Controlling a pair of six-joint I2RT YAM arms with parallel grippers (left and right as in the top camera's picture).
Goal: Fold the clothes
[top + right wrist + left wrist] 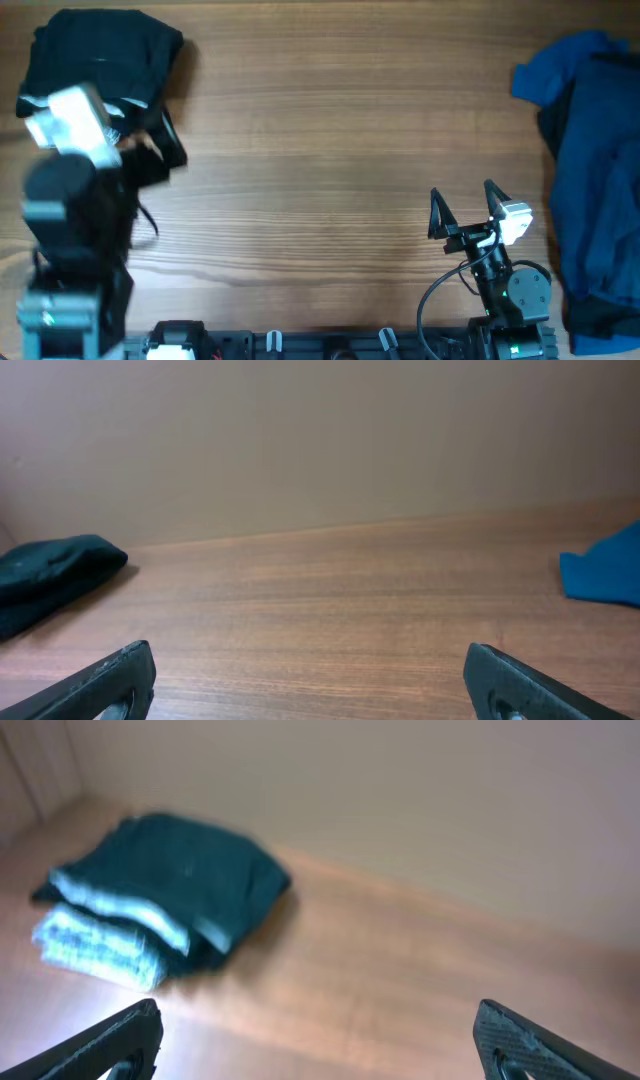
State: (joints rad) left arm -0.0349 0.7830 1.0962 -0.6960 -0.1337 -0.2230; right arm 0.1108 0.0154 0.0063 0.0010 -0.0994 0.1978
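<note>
Clothes lie in two spots on the wooden table (320,130). A black pile (100,50) sits in the far left corner. It looks folded, and a pale band (100,930) shows along its near edge in the left wrist view. A blue pile (600,150) lies along the right side of the table. It is loose and bumpy, with a brighter blue part on top and a darker blue part under it.

The left hand (315,1015) is close to the black pile, on its near side. Its two fingers are spread wide, and only bare table shows between them. The black pile lies just ahead of them and a bit to the left. From above, this arm looks blurry.

The right hand (462,195) is near the front edge of the table, to the left of the blue pile and apart from it. Its fingers are spread wide too and hold nothing. In its own view, a corner of the blue pile (605,575) shows far on the right, and the black pile (50,570) far on the left.
</note>
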